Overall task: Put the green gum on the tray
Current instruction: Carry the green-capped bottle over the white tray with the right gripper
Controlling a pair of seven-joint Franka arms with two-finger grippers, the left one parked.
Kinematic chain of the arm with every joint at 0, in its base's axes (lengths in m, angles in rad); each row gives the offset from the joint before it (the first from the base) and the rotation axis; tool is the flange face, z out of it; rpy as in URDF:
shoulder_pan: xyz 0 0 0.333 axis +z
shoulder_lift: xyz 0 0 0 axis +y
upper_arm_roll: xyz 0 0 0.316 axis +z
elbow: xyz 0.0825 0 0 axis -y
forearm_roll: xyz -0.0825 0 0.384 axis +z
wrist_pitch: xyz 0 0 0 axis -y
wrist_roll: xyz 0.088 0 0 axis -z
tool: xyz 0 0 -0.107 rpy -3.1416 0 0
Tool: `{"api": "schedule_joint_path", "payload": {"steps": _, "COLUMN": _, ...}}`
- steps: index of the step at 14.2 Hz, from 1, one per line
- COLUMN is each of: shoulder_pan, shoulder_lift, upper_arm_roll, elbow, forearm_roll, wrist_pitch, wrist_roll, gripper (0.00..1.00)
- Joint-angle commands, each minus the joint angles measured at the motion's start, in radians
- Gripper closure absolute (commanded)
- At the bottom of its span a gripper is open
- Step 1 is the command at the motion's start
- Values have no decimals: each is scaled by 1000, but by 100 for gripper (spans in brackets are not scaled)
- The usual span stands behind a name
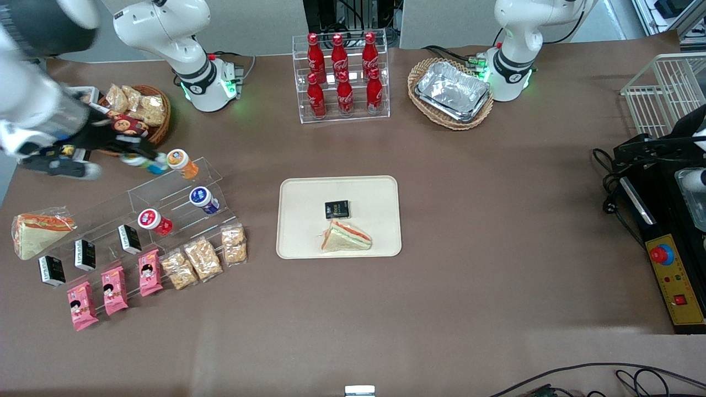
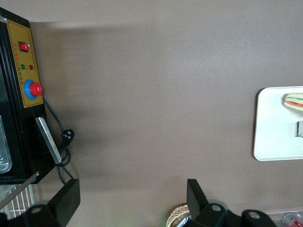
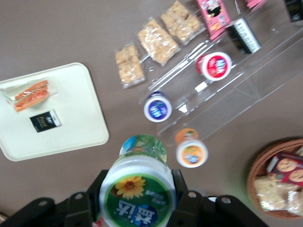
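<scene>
My right gripper (image 1: 139,159) hangs above the clear stepped shelf (image 1: 165,209) at the working arm's end of the table, shut on the green gum (image 1: 146,161). In the right wrist view the green gum (image 3: 138,191) shows its white-rimmed green lid with a yellow flower, clamped between the two black fingers (image 3: 180,189). It is lifted off the shelf, beside the orange-lidded bottle (image 1: 181,161). The beige tray (image 1: 309,198) lies flat mid-table, nearer the front camera than the cola rack. It holds a wrapped sandwich (image 1: 346,236) and a small black packet (image 1: 337,209).
Blue-lidded (image 1: 203,198) and red-lidded (image 1: 151,220) bottles, black boxes and snack packs sit on and around the shelf. A wicker snack basket (image 1: 144,110) is close to the gripper. A cola rack (image 1: 342,77) and a basket of foil trays (image 1: 451,92) stand farther back.
</scene>
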Motion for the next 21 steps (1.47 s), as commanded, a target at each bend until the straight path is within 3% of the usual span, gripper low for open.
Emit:
{"api": "schedule_joint_path", "payload": {"steps": 1, "shoulder_pan": 14, "shoulder_lift": 35, "upper_arm_roll": 99, "elbow": -99, "forearm_roll": 33, "wrist_pitch": 181, "wrist_roll": 163, "gripper": 50}}
{"api": "schedule_joint_path", "payload": {"steps": 5, "shoulder_pan": 100, "shoulder_lift": 124, "upper_arm_roll": 116, "elbow": -126, "forearm_roll": 40, "wrist_pitch": 324, "wrist_roll": 292, "gripper": 50}}
{"api": "schedule_joint_path", "payload": {"steps": 9, "shoulder_pan": 163, "shoulder_lift": 221, "upper_arm_roll": 116, "elbow": -171, "forearm_roll": 49, "wrist_pitch": 404, "wrist_roll": 305, "gripper": 50}}
{"api": "schedule_joint_path", "payload": {"steps": 11, "shoulder_pan": 165, "shoulder_lift": 248, "upper_arm_roll": 116, "elbow": -245, "forearm_roll": 127, "wrist_pitch": 528, "wrist_roll": 305, "gripper": 50}}
{"api": "schedule_joint_path", "payload": {"steps": 13, "shoulder_pan": 201, "shoulder_lift": 294, "upper_arm_roll": 119, "elbow": -271, "forearm_roll": 152, "wrist_pitch": 611, "wrist_roll": 305, "gripper": 50}}
{"api": "schedule_joint_path", "payload": {"steps": 21, "shoulder_pan": 260, "shoulder_lift": 469, "upper_arm_roll": 121, "elbow": -314, "forearm_roll": 153, "wrist_pitch": 853, "wrist_roll": 305, "gripper": 49}}
